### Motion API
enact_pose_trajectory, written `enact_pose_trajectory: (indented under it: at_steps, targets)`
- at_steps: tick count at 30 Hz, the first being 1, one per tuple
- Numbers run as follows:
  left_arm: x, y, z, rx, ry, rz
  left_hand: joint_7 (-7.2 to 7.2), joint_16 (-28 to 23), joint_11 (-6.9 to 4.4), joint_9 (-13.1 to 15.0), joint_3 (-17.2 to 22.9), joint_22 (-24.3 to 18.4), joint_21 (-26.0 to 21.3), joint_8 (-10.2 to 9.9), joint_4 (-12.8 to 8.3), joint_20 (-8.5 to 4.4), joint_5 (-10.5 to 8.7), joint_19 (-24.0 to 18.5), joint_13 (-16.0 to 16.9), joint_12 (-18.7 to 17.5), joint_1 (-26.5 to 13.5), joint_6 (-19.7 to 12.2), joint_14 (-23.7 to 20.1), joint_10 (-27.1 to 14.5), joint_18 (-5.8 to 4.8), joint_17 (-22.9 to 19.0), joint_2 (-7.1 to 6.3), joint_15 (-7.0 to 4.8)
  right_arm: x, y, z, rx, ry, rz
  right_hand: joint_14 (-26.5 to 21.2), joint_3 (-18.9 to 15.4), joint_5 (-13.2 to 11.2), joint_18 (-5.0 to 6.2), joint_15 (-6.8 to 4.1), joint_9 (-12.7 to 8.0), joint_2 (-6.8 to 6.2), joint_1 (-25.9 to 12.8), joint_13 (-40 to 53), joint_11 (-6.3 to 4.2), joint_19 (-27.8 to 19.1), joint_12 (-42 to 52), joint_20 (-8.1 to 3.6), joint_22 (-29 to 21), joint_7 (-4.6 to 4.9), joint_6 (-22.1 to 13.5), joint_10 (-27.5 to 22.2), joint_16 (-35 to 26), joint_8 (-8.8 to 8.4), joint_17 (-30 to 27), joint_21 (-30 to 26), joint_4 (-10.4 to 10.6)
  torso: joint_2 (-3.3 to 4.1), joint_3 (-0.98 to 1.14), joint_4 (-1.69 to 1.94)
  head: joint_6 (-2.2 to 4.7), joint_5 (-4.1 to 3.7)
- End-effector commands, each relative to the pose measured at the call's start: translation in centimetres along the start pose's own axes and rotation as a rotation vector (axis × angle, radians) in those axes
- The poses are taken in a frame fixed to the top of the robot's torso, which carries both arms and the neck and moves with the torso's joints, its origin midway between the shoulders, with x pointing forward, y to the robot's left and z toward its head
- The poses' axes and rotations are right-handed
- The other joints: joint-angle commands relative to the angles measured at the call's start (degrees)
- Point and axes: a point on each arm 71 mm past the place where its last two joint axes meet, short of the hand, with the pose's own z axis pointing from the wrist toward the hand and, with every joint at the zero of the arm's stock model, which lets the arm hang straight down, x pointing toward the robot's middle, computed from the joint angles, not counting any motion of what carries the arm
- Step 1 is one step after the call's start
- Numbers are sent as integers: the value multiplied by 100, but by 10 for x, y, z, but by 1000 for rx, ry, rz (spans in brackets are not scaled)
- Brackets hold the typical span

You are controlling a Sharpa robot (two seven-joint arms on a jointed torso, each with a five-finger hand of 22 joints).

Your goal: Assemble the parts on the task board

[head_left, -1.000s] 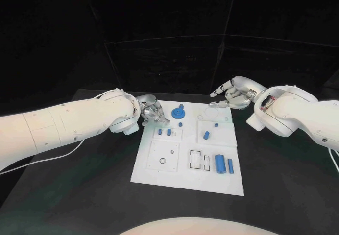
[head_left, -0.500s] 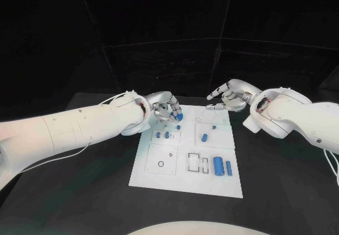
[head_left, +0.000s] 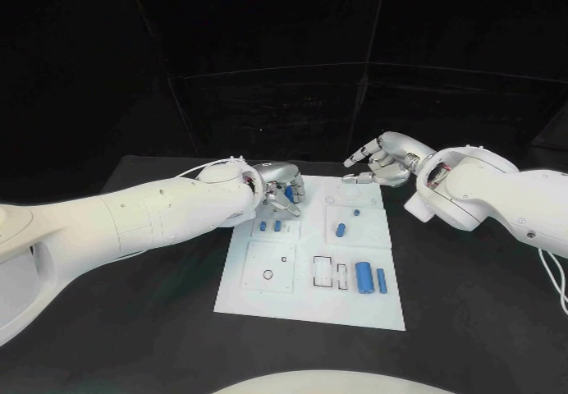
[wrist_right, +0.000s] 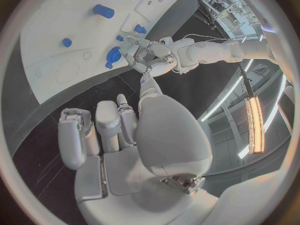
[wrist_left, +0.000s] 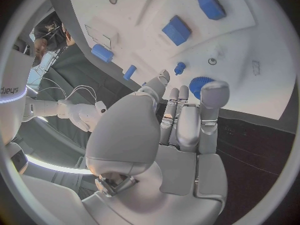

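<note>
Evidently light and rigid, the round blue toothed gear [wrist_left: 199, 86] suits a rim pinch; left hand [head_left: 279, 192] hovers curled at it, grip unclear.

Both robot hands over task board [head_left: 310, 308]

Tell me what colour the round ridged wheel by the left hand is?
Blue. The wheel shows best in the left wrist view.

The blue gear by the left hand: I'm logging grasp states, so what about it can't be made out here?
- Head view: left hand covers the blue gear.
- Left wrist view: fingers overlap the gear's edge; contact unclear.
- Right wrist view: gear is too small to judge a grip.
</note>
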Motion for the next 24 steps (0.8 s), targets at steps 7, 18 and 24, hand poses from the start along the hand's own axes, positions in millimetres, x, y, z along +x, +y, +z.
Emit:
enact_pose_trajectory:
  at_steps: [7, 18, 24]
  targets:
    - [9, -3, 7, 1, 88, 57, -24, 27, -20, -54, 47, 308, 303, -70, -71, -5, 12, 152, -138, -91, -40, 173, 67, 180, -165, -71, 49, -32, 0, 3, 1, -11, -1, 2, -8, -42, 14, 94, -32, -5, 43, 11, 44, 15, 138, -38, -35, 828, -4, -18, -38, -35, 21, -5, -32, -6, 2, 4, 2, -4, -11]
    - [13, -2, 11, -25, 108, 67, -41, 39, -34, -105, 226, 440, 425, -144, -137, -24, -15, 203, -281, -211, 17, 295, 109, 313, -186, -153, 165, -53, 1, 3, 1, -12, 1, 2, -6, -42, 21, 94, -33, -5, 55, 17, 44, 14, 139, -37, -36, 829, -4, -19, -37, -34, 21, 0, -32, -11, -5, 1, 6, -16, -28]
    - [12, -2, 13, -25, 100, 68, -50, 45, -42, -124, 399, 424, 398, -181, -186, -30, -32, 183, -348, -292, 50, 362, 113, 386, -179, -186, 227, -57, 1, 4, 1, -13, 2, 2, -6, -42, 21, 94, -33, -5, 55, 17, 44, 14, 139, -37, -36, 829, -4, -19, -37, -34, 21, 0, -32, -11, -5, 2, 2, -17, -28]
